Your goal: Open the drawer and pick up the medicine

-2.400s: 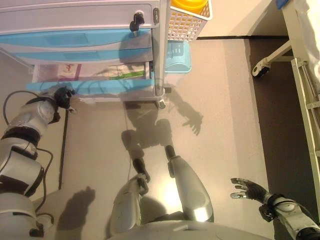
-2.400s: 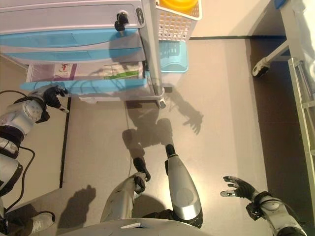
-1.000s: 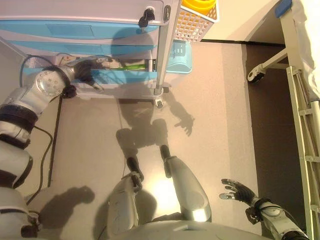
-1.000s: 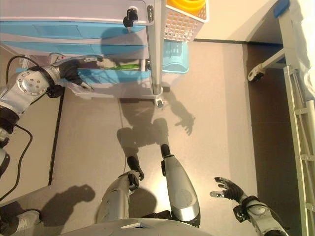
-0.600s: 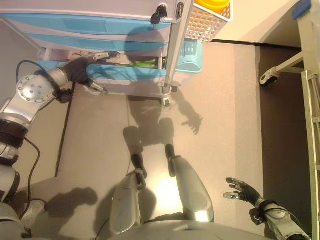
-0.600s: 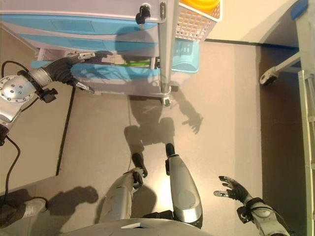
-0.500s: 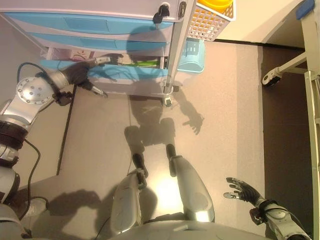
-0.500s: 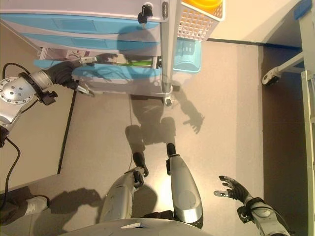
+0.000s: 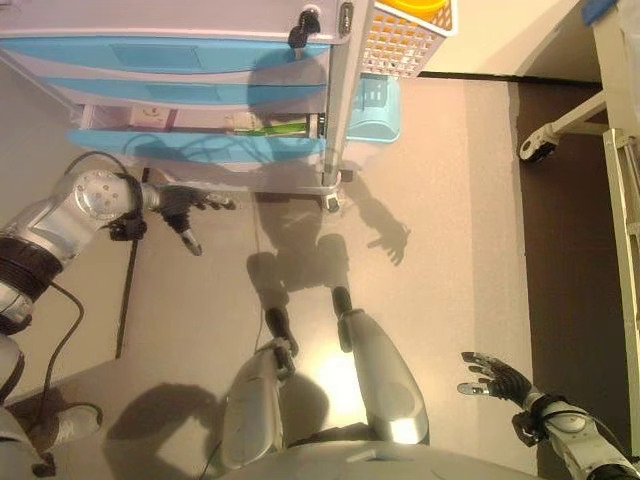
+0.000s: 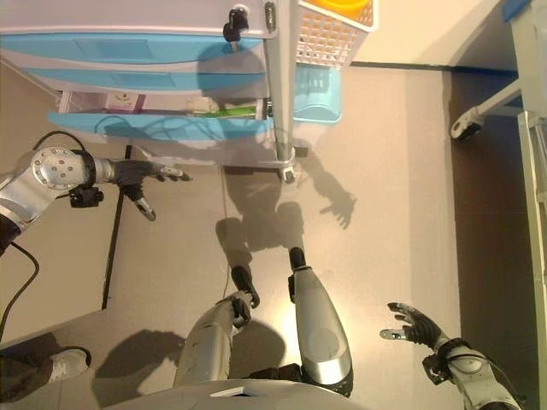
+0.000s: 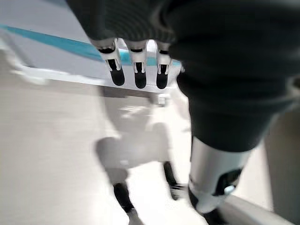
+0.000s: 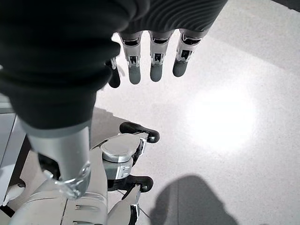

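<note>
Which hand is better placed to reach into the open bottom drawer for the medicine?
Probably the left. The left hand hovers open just in front of the open bottom drawer, where the medicine boxes lie. The right hand hangs open low beside the robot, far from the cart.

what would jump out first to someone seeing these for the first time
The blue-fronted cart at the top, its bottom drawer pulled open with boxes and a green pack inside. Just below it, the left robot hand hangs open over the floor, holding nothing. The right robot hand is spread open low at the right, and a white basket hangs on the cart's right side.
</note>
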